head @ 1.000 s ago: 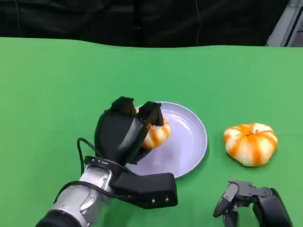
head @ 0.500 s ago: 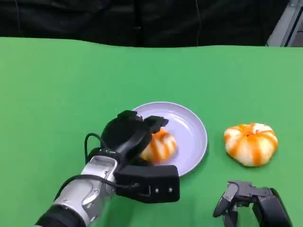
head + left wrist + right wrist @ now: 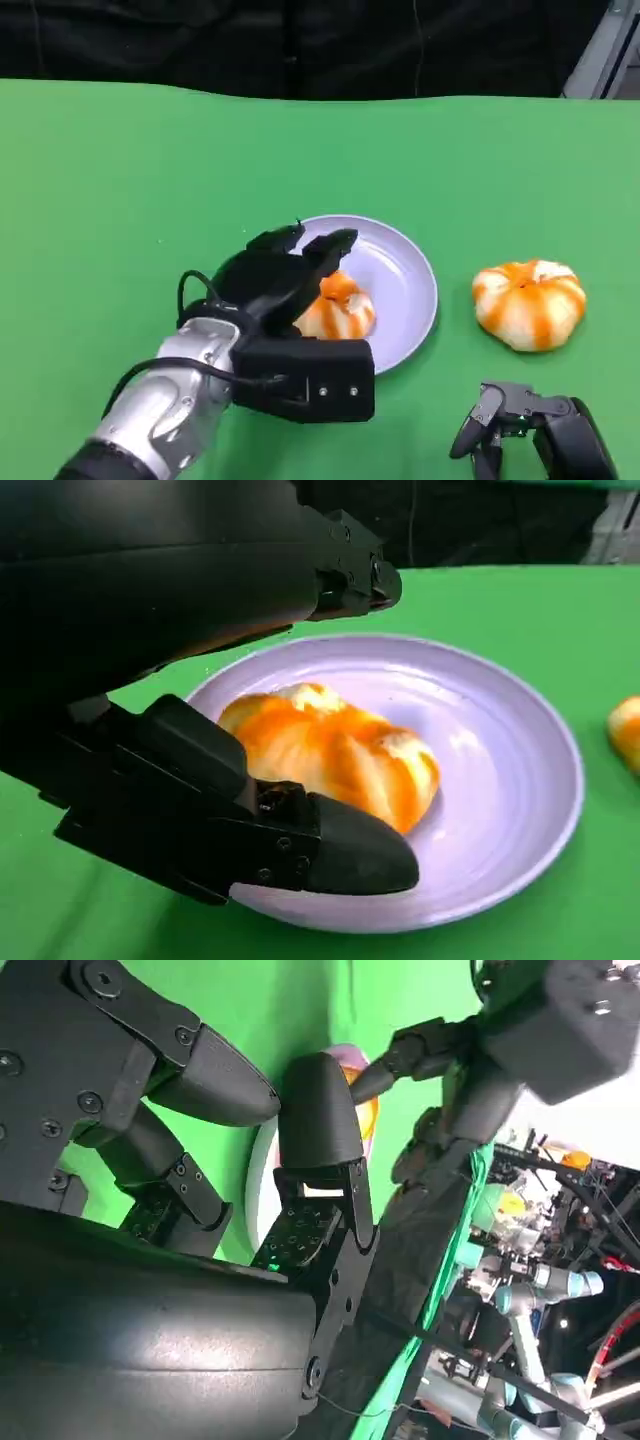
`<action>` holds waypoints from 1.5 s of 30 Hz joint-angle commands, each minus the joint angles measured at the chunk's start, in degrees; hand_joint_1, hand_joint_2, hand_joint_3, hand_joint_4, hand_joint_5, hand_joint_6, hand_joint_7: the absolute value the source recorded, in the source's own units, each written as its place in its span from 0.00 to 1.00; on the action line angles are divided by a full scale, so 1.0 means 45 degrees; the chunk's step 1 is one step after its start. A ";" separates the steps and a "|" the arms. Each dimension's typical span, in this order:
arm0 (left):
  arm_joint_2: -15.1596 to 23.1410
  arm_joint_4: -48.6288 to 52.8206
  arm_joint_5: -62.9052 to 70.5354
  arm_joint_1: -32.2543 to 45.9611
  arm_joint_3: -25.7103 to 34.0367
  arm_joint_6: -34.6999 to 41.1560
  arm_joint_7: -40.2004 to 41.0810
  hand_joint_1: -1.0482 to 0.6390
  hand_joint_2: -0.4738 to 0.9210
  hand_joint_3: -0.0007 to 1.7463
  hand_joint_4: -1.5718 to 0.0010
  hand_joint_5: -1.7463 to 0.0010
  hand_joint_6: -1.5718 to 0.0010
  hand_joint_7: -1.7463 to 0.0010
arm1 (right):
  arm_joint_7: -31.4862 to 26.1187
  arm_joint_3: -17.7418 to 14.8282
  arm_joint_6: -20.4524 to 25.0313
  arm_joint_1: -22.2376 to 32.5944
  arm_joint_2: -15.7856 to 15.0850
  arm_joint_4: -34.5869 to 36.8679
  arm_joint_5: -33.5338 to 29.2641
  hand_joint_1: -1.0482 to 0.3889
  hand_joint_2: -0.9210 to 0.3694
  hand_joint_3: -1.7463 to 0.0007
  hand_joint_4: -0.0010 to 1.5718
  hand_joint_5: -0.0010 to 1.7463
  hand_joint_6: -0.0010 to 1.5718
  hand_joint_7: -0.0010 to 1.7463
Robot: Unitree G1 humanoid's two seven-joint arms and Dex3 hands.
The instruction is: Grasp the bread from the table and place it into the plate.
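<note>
Head view, nearest first: the right robot hand (image 3: 530,425) rests low on the green bench (image 3: 120,180) near the plate (image 3: 405,275), fingers curled in on nothing, while the left robot hand (image 3: 275,285) sits over the plate's near-left rim with fingers spread around the bread (image 3: 338,308), which lies inside the plate, not gripped. A second bread (image 3: 530,303) lies on the bench right of the plate. Pulling away carelessly, a finger could likely snag the bread and drag it over the rim.

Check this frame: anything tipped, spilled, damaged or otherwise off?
Nothing stands out. One orange-striped bread roll lies inside the lilac round plate, the open left hand over it; a second roll sits intact on the green table.
</note>
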 commanded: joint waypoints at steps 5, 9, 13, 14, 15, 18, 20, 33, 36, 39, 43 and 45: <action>0.1171 -0.2652 -0.0892 0.1635 0.1117 -0.0369 -0.0564 0.14 1.00 0.19 0.94 0.97 0.93 0.98 | -0.0064 -0.0041 -0.0054 0.0055 -0.0098 -0.0058 0.0103 0.56 0.69 0.02 0.77 0.92 0.72 0.75; 0.1548 -0.3474 -0.1295 0.2427 0.1643 -0.0938 -0.0328 0.20 1.00 0.17 0.88 0.94 0.88 0.96 | -0.0041 -0.0029 -0.0029 0.0079 -0.0106 -0.0082 0.0108 0.56 0.69 0.03 0.78 0.92 0.73 0.75; 0.1866 -0.3875 -0.1515 0.3162 0.2131 -0.1913 0.0299 0.25 1.00 0.14 0.81 0.90 0.83 0.95 | -0.0086 -0.0042 -0.0101 0.0063 -0.0110 -0.0043 0.0059 0.56 0.69 0.02 0.77 0.92 0.72 0.75; 0.1891 -0.3899 -0.1522 0.3254 0.2209 -0.2069 0.0382 0.26 1.00 0.13 0.80 0.89 0.82 0.95 | -0.0088 -0.0044 -0.0113 0.0060 -0.0108 -0.0036 0.0062 0.56 0.69 0.02 0.77 0.92 0.72 0.75; 0.1895 -0.3901 -0.1515 0.3307 0.2266 -0.2179 0.0426 0.27 1.00 0.13 0.80 0.89 0.82 0.95 | -0.0089 -0.0045 -0.0119 0.0058 -0.0107 -0.0033 0.0063 0.56 0.69 0.03 0.76 0.92 0.72 0.75; 0.2083 -0.4160 -0.1806 0.4033 0.2772 -0.2999 0.0955 0.32 1.00 0.11 0.75 0.87 0.79 0.95 | 0.0027 0.0002 -0.0002 0.0097 -0.0061 -0.0114 0.0206 0.56 0.69 0.02 0.77 0.92 0.72 0.75; 0.2170 -0.4318 -0.2052 0.4537 0.3104 -0.3544 0.1253 0.35 1.00 0.10 0.73 0.85 0.77 0.94 | 0.0100 0.0030 0.0021 0.0111 -0.0034 -0.0132 0.0306 0.56 0.69 0.03 0.77 0.93 0.72 0.75; 0.1917 -0.4069 -0.3252 0.7362 0.4888 -0.7088 0.3416 0.45 1.00 0.11 0.67 0.66 0.59 0.94 | 0.0091 0.0034 0.0189 0.0264 -0.0099 -0.0353 0.0196 0.56 0.68 0.03 0.77 0.92 0.72 0.74; 0.1665 -0.3861 -0.3266 0.7747 0.5160 -0.7749 0.4019 0.45 1.00 0.11 0.66 0.63 0.57 0.94 | 0.0125 0.0040 0.0238 0.0281 -0.0056 -0.0429 0.0286 0.57 0.68 0.02 0.77 0.92 0.73 0.74; 0.1414 -0.3563 -0.3380 0.7919 0.5334 -0.8304 0.4367 0.46 1.00 0.10 0.67 0.58 0.55 0.95 | 0.0110 0.0044 0.0149 0.0264 -0.0083 -0.0410 0.0226 0.58 0.69 0.02 0.77 0.91 0.73 0.74; 0.1020 -0.2719 -0.4033 0.8070 0.5508 -0.9676 0.4750 0.50 1.00 0.10 0.64 0.53 0.50 0.93 | 0.0075 0.0028 0.0099 0.0231 -0.0094 -0.0353 0.0193 0.57 0.68 0.02 0.78 0.91 0.73 0.74; 0.0820 -0.2413 -0.4491 0.8143 0.5594 -1.0146 0.4687 0.51 1.00 0.11 0.62 0.52 0.47 0.92 | 0.0041 0.0018 0.0097 0.0229 -0.0102 -0.0361 0.0146 0.56 0.68 0.03 0.78 0.91 0.73 0.74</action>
